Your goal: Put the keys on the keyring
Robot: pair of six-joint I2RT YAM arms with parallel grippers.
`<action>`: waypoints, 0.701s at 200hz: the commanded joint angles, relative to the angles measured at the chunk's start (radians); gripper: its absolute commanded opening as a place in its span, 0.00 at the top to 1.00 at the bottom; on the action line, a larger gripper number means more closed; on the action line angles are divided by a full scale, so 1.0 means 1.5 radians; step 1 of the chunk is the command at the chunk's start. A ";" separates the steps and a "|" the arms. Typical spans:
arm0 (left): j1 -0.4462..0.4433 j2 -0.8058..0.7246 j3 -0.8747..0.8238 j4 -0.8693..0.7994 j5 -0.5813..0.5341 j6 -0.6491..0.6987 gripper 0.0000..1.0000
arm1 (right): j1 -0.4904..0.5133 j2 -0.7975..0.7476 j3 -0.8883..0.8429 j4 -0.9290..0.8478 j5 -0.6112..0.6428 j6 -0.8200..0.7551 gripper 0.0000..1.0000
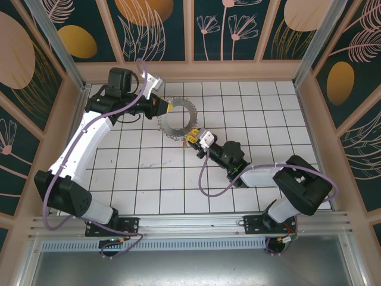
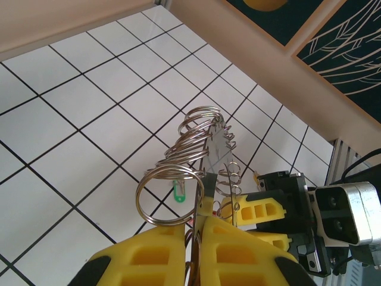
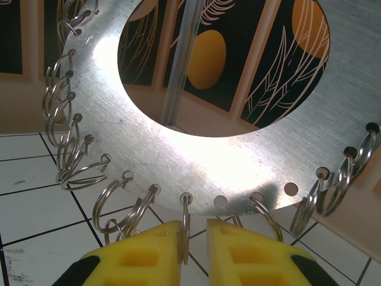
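Silvery flat metal keyring hoop [image 3: 178, 173] rim clamped in yellow left hand [image 2: 199, 221]. Yellow right hand [image 3: 194, 229] narrow, thin split ring [image 3: 186, 211] in gap; pinch unclear. Small green-headed key [image 2: 177, 192] hangs on 1 loop. Hold hoop steady, work ring gently.

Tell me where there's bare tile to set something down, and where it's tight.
Bare tile: the far right, between the keyring and the right wall; and the near middle, between the left arm and the right arm's cable. Crowded: around the keyring, where the left gripper and right gripper meet its rim.
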 commanded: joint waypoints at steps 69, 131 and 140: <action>-0.001 -0.027 -0.003 0.024 0.009 -0.011 1.00 | 0.007 0.007 -0.006 0.048 0.010 0.015 0.87; -0.001 -0.031 -0.008 0.029 0.001 -0.018 1.00 | 0.009 0.004 -0.015 0.049 0.016 0.015 0.88; -0.001 -0.031 -0.011 0.032 -0.002 -0.019 1.00 | 0.009 0.002 -0.016 0.049 0.016 0.014 0.93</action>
